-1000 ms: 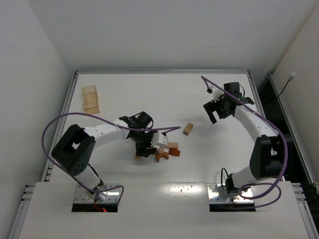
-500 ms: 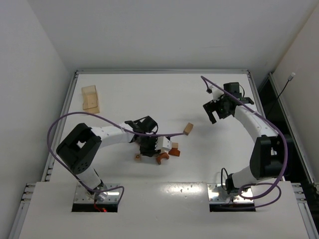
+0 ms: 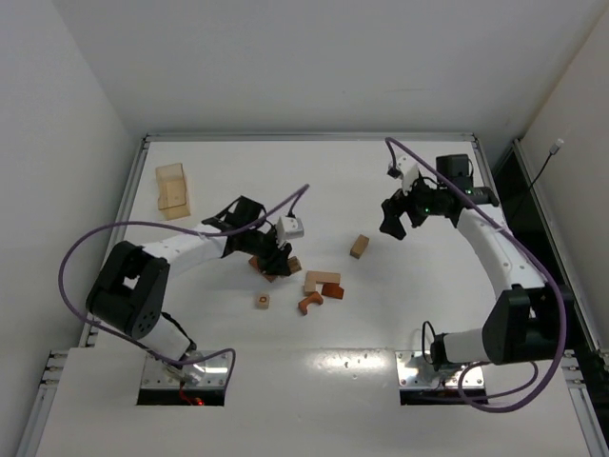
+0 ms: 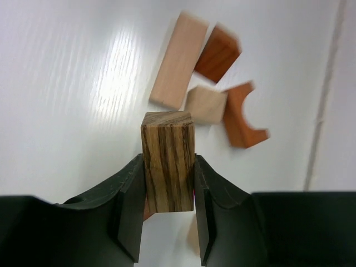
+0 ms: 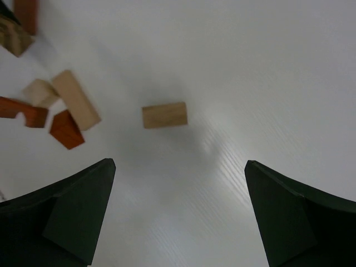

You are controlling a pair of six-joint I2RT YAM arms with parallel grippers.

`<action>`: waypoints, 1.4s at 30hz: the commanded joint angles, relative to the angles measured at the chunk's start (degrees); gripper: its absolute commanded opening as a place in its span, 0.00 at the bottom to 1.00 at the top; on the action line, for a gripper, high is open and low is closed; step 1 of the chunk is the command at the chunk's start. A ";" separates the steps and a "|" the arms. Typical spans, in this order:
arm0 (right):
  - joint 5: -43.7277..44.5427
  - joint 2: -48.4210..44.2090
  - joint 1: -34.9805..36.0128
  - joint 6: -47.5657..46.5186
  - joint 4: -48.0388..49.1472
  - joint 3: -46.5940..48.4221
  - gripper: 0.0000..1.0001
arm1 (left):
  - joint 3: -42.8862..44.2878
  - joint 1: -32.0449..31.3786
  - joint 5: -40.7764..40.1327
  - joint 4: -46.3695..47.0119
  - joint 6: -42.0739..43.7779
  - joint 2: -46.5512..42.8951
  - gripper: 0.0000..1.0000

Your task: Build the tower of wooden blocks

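Top view: wood blocks [image 3: 322, 279] lie scattered mid-counter [image 3: 285, 171], none stacked. Lone tan block [image 3: 359, 247] to their right. Wooden box [image 3: 172, 188] at far left.
Left wrist: left jaws pinching striped brown block [image 4: 167, 161]; tan bar [image 4: 178, 60] and red arch [image 4: 240, 117] beyond.
Right wrist: right jaws spread wide, empty, over lone tan block.

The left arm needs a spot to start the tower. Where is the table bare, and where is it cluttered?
Bare: the far strip between the wooden box and the right gripper; also the near strip between the arch and the arm bases. Crowded: the loose blocks beside the left gripper.
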 commanded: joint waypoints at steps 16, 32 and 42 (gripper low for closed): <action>-36.06 9.91 12.29 -13.44 -17.46 19.25 0.82 | 3.47 1.27 24.36 33.09 -43.35 -6.16 0.00; -45.65 17.38 15.36 -10.89 -18.08 22.85 0.80 | 8.31 -0.92 22.42 30.37 -41.42 -3.34 0.00; -43.37 18.71 18.09 -10.89 -19.31 24.18 0.68 | 9.99 -0.93 22.42 29.84 -40.29 -2.20 0.00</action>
